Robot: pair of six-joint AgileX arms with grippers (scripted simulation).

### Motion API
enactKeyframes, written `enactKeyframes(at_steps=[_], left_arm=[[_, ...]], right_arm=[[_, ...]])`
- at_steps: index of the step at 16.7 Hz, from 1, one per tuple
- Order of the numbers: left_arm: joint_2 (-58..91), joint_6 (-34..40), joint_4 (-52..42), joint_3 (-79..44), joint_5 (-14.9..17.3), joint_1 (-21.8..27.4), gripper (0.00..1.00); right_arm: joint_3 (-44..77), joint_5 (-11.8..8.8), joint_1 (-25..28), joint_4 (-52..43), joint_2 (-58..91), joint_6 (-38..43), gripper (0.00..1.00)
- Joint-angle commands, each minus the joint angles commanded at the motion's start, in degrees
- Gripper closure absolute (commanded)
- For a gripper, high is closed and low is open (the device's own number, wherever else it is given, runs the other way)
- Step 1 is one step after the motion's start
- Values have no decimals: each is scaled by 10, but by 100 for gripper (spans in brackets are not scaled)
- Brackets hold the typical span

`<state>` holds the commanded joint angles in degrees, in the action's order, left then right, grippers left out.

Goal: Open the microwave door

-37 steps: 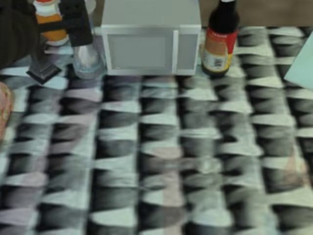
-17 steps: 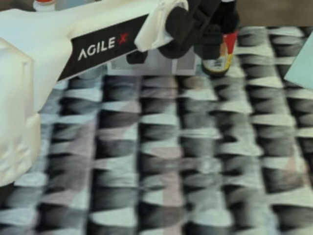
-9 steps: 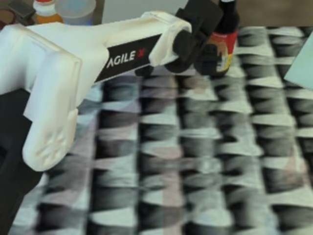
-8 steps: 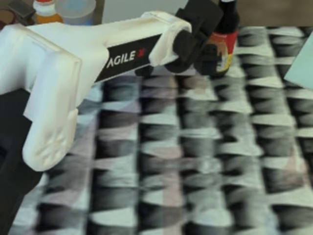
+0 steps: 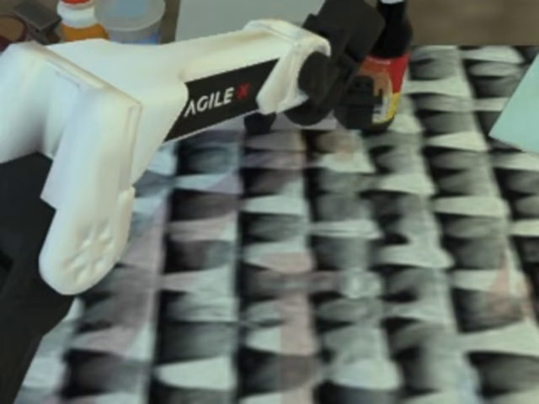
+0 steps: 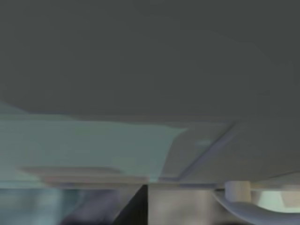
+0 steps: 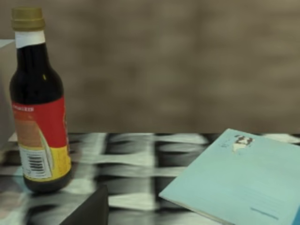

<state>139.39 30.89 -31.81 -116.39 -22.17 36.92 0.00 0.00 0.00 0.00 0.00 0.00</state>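
Note:
Only the light grey top of the microwave (image 5: 244, 17) shows at the back of the table in the top view. My left arm lies across its front, so the microwave door is hidden there. My left gripper (image 5: 341, 84) is at the front's right end, close beside the sauce bottle. In the left wrist view a grey and pale surface of the microwave (image 6: 150, 56) fills the picture from very near. My right arm is out of the top view. A dark part of my right gripper (image 7: 89, 208) shows low in the right wrist view.
A dark sauce bottle (image 5: 383, 71) (image 7: 40, 108) with a red and yellow label stands just right of the microwave. A light blue book (image 5: 518, 118) (image 7: 239, 178) lies at the right edge. An orange bottle (image 5: 80, 17) and a cup (image 5: 130, 17) stand at the back left.
My left arm has swung in from the left across the microwave's front. Over the last half second it has hardly moved.

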Motion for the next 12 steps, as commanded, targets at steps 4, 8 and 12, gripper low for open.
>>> enactKeyframes(at_steps=[4, 8, 12], left_arm=[[0, 0, 0, 0, 0, 0, 75], [0, 0, 0, 0, 0, 0, 100], [0, 0, 0, 0, 0, 0, 100]], right_arm=[[0, 0, 0, 0, 0, 0, 0], [0, 0, 0, 0, 0, 0, 0], [0, 0, 0, 0, 0, 0, 0]])
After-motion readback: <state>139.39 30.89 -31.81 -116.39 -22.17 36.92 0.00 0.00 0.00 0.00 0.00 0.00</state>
